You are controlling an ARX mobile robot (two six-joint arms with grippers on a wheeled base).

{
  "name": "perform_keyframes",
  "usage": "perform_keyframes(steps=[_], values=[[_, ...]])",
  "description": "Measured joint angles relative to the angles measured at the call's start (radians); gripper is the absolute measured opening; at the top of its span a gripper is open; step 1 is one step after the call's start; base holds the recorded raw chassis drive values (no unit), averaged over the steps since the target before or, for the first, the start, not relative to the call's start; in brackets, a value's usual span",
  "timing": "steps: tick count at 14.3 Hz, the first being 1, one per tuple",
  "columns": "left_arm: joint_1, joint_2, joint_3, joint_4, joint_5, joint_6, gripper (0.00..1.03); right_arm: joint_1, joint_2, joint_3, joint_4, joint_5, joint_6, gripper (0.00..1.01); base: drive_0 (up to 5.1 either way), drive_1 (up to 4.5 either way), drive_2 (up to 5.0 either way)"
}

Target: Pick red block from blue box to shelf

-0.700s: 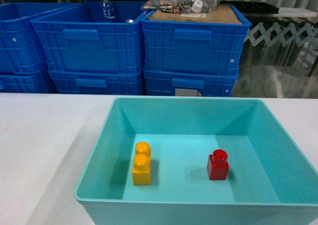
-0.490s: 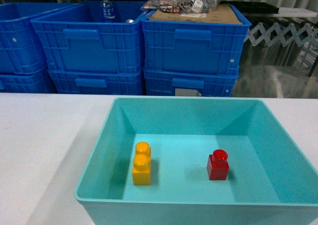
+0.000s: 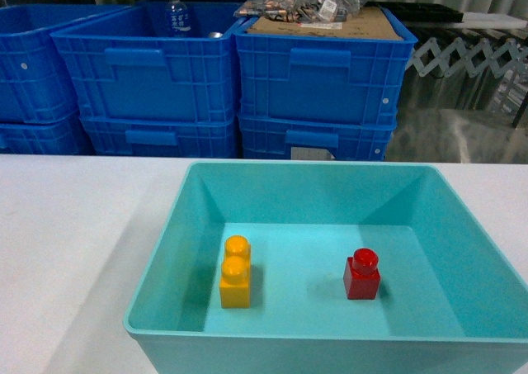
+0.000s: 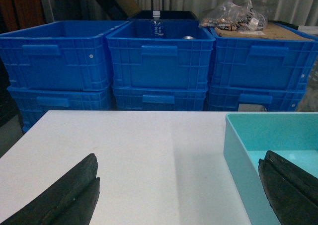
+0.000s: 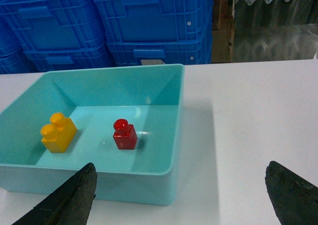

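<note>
Head view: white table (image 3: 74,250), blue crates (image 3: 231,77) behind; both grippers' fingers spread

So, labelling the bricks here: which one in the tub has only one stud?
The red block, on the right in the head view; the yellow brick has two studs.

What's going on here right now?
Nothing is being handled yet. The red block sits upright on the floor of the turquoise box, apart from a yellow brick. In the wrist views, the left gripper and right gripper are both open and empty, near the box.
</note>
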Motion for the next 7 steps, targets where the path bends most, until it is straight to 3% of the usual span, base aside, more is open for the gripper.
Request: perform_keyframes(steps=[7], values=[[0.0,0.0,0.0,0.0,0.0,0.0,0.98,0.0,0.0,0.0,0.0,0.0,0.0,0.98,0.0,0.0,0.0]])
